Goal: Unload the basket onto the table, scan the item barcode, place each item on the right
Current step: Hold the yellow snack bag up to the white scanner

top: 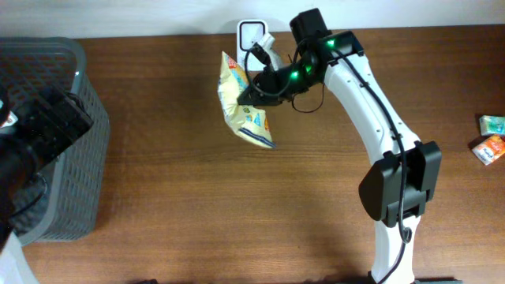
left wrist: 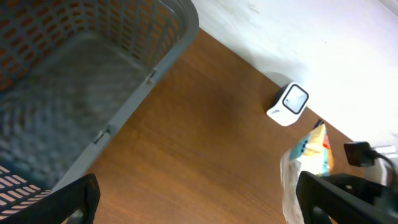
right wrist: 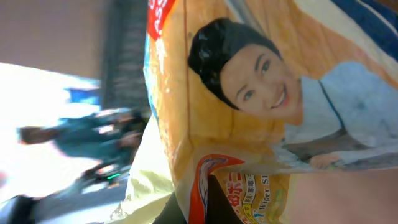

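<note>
The pickup looks done and the scan itself is what is left. The right gripper [top: 254, 93] is closed tight on the bag [top: 241, 110], pinching it at its right edge, and the bag hangs tilted at the far middle of the table [top: 158, 197], just near and left of the white scanner [top: 251, 33], which stands at the far edge by the wall. From above the bag appears raised off the wood rather than lying on it. The right wrist view is filled with its printed front, a smiling woman's portrait, and no barcode shows in any view, so I cannot tell whether the code is turned toward the scanner's window. My judgement is that the bag has to come a little farther in, and perhaps turn, before a read is likely — nothing here shows that one has happened. The left gripper [left wrist: 198, 193] is spread fully wide and holds nothing, hanging at the left by the grey basket [top: 87, 95], well apart from the bag. Two small packets [top: 491, 138] lie at the far right edge — untouched.
</note>
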Available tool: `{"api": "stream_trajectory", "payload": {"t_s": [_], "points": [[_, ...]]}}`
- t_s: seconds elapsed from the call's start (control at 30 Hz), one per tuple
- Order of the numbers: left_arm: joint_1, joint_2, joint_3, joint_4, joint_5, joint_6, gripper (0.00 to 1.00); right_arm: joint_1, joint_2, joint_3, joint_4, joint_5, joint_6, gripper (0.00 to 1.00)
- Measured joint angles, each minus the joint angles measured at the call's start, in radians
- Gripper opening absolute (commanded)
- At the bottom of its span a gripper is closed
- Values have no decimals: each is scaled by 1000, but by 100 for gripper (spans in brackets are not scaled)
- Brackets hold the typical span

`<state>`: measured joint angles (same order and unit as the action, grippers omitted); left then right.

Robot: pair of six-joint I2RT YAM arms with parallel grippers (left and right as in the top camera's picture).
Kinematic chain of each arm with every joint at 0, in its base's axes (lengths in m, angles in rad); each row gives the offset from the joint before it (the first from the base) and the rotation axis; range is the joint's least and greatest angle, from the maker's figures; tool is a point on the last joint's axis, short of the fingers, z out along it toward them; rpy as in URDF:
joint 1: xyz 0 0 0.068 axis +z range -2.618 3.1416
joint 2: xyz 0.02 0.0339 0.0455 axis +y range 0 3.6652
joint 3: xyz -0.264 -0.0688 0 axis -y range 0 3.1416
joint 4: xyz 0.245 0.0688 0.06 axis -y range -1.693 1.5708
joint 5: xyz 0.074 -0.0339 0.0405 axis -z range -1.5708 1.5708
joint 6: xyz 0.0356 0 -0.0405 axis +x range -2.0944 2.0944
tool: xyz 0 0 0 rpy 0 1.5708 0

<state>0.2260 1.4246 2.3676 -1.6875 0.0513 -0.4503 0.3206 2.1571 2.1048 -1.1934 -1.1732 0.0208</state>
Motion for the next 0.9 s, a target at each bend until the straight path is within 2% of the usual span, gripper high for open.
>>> {"api": "stream_trajectory", "payload": {"t_s": [0.07,0.2,0.4,0.53,0.7,0.9], "points": [[0,0,0,0,0,0,99,8,0,0,-10,-137,-2,4],[0,0,0,0,0,0,99,19,0,0,-38,-259,6,4],[0,0,0,0,0,0,99,31,0,0,-71,-307,6,4],[0,0,0,0,0,0,99,33,0,0,-30,-298,9,4],[0,0,0,0,0,0,99,29,0,-1,201,-19,76,4],[0,0,0,0,0,0,99,27,0,-3,581,515,156,4]]}}
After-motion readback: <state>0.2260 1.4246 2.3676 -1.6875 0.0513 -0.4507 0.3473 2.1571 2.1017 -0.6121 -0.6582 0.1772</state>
